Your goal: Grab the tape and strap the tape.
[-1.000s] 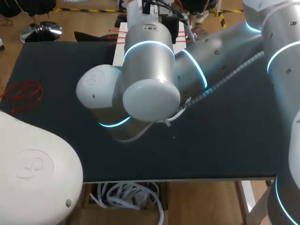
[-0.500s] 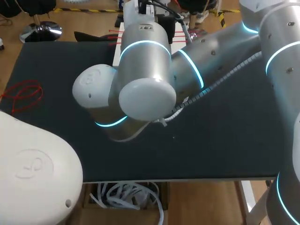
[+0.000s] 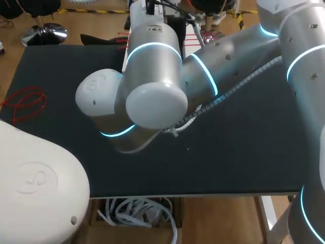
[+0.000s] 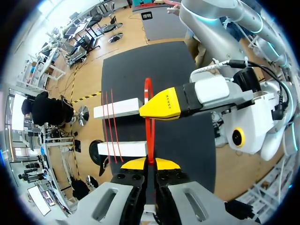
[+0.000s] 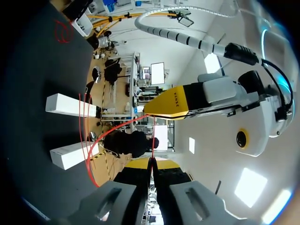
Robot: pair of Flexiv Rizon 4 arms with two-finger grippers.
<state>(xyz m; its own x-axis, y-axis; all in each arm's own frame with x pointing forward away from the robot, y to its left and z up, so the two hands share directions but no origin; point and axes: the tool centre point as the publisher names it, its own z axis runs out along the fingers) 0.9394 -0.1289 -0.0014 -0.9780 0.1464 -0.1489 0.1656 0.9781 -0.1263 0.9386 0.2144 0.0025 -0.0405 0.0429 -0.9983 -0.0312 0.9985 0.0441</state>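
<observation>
- The bench (image 3: 244,152) is a dark mat. From above, the right arm (image 3: 213,66) reaches across it to the far middle and hides both hands there.
- Two white blocks (image 4: 117,108) lie side by side on the bench with a gap between them and their long axes parallel. Thin red strands already cross both of them at right angles.
- The right hand (image 5: 152,162) has its yellow tips pressed together on the tape, which comes out from between them.
- The left hand (image 4: 150,164) is likewise pinched tight on the tape. The two hands meet nearly at right angles, with the right one's yellow tip just beside the strand ahead of the left.
- The tape (image 4: 148,126) is a thin red strand held off the bench. It rises straight out of the left hand and passes the right hand's tip.
- Its long axis runs crosswise to the blocks and parallel to the strands already on them. It sits just off the block ends nearest the right hand.
- In the right wrist view its tail curves down towards the blocks and ends free, separate from those strands.
- Spare red loops (image 3: 23,104) lie well apart at the bench's left edge.
- Neither hand is nearer, since both grip the same strand. In my judgement the coming move depends on keeping that strand square to the blocks.
</observation>
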